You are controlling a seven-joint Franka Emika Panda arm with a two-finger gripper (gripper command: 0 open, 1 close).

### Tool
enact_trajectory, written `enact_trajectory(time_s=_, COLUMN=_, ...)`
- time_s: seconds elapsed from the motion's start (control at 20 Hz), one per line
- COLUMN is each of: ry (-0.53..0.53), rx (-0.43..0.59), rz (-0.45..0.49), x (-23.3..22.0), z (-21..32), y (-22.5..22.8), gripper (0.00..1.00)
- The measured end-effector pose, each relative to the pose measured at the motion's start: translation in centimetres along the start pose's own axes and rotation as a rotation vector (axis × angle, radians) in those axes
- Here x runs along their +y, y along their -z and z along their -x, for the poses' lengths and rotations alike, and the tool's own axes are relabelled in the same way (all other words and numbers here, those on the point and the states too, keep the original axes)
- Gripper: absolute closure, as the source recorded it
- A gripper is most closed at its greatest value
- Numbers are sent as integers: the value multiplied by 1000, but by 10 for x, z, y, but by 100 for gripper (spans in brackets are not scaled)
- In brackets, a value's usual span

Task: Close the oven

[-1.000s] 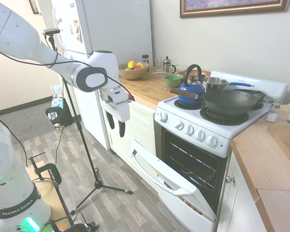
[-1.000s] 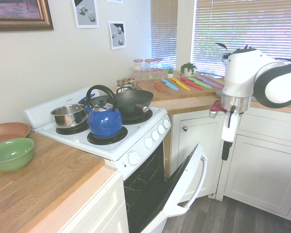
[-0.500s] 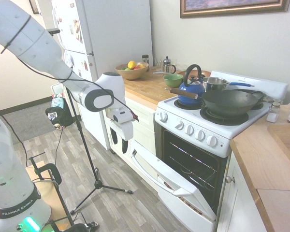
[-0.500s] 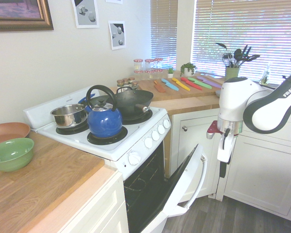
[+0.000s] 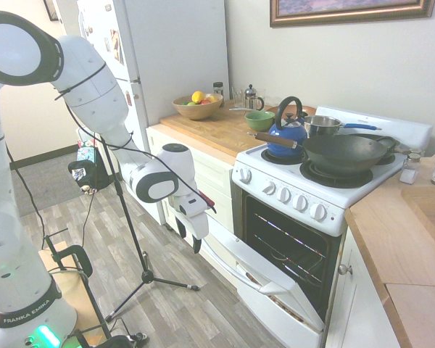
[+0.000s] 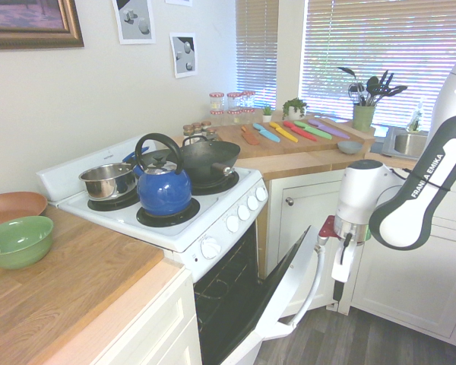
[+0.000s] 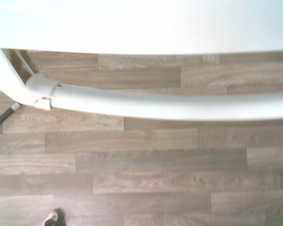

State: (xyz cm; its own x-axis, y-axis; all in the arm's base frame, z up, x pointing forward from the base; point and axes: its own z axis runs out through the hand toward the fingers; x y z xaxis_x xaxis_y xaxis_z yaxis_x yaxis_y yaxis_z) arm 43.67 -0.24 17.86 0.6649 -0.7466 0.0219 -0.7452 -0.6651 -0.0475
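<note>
while the oven sits between the cream cabinets with its door hanging roughly half open, tilted out over the wood-plank floor, i have the gripper parked just beside the door's top edge, at the end nearest the fridge. i read that placement as a setup for pushing: the fingers point down at the floor, on the outer side of the door, so the arm can lean against the panel or the bar handle and swing it up toward the dark cavity with its wire racks.

from the wrist camera the white handle runs straight across the frame with the door's edge beyond it and bare floor below, which tells me the tool is right over the handle.

the fingers look drawn close together and carry nothing. i cannot tell whether they already touch the handle or door; in both outside views they appear very near it, possibly brushing it.

on the cooktop the blue kettle, the wok and the steel saucepan stay clear of the door's path.
</note>
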Motion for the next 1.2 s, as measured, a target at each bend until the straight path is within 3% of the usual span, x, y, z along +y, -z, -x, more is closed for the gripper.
enact_trajectory(time_s=0.2, ry=46, rx=45, rz=1, x=-9, z=-12, y=-13, gripper=0)
enact_trajectory(time_s=0.65, ry=44, rx=91, rz=-14, x=-25, z=-47, y=-32, gripper=0)
enact_trajectory(time_s=1.2, ry=40, rx=58, rz=-44, x=-18, z=-78, y=-59, gripper=0)
